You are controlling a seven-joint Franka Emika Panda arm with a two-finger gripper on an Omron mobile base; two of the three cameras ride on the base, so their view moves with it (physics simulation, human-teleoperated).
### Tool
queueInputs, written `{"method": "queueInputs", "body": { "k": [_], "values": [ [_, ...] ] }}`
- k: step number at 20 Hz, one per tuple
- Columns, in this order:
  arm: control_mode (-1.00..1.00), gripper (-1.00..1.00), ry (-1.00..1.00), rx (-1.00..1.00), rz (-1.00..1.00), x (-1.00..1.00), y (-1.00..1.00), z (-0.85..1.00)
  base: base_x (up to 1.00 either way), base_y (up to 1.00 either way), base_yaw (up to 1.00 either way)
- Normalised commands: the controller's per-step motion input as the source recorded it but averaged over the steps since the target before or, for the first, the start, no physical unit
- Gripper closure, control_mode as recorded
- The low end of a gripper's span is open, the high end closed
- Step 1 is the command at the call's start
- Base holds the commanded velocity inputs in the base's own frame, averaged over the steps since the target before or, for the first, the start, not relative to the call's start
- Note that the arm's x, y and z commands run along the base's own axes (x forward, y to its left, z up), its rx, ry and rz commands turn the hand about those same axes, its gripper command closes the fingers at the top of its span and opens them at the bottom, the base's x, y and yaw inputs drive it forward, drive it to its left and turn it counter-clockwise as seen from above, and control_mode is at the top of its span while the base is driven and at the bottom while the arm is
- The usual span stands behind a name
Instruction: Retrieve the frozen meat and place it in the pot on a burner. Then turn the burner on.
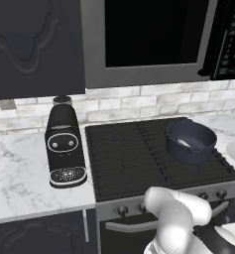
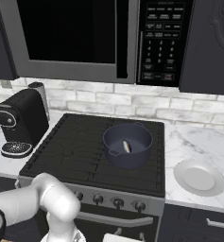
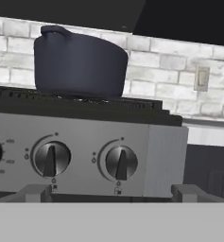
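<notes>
The pot (image 2: 127, 145) sits on the right-hand burner (image 1: 198, 163) of the cooktop (image 2: 75, 151), a small pale piece, judged to be the meat (image 2: 126, 146), lying inside; the knob-turning step is judged to be in hand. In the hand view two knobs (image 3: 121, 162) are faced low and close, pointers upright, with the pot straight above them. Which knob serves that burner cannot be read, so the panel marks are best checked first; the gripper's opening cannot be told, and nothing is seen held.
</notes>
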Motion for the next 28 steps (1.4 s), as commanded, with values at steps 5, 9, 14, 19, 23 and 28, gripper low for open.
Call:
{"method": "queueInputs", "body": {
  "k": [5, 9, 14, 19, 23, 28],
  "values": [
    [-1.00, -1.00, 0.00, 0.00, 0.00, 0.20, -0.07, -0.10, 0.00, 0.00, 0.00],
    [-1.00, -1.00, 0.00, 0.00, 0.00, 0.22, -0.08, -0.05, 0.00, 0.00, 0.00],
    [-1.00, -1.00, 0.00, 0.00, 0.00, 0.26, -0.08, -0.05, 0.00, 0.00, 0.00],
    [-1.00, -1.00, 0.00, 0.00, 0.00, 0.27, -0.03, -0.06, 0.00, 0.00, 0.00],
    [-1.00, -1.00, 0.00, 0.00, 0.00, 0.26, 0.00, -0.08, 0.00, 0.00, 0.00],
    [-1.00, -1.00, 0.01, 0.00, 0.00, 0.20, 0.00, 0.00, 0.00, 0.00, 0.00]
  ]
}}
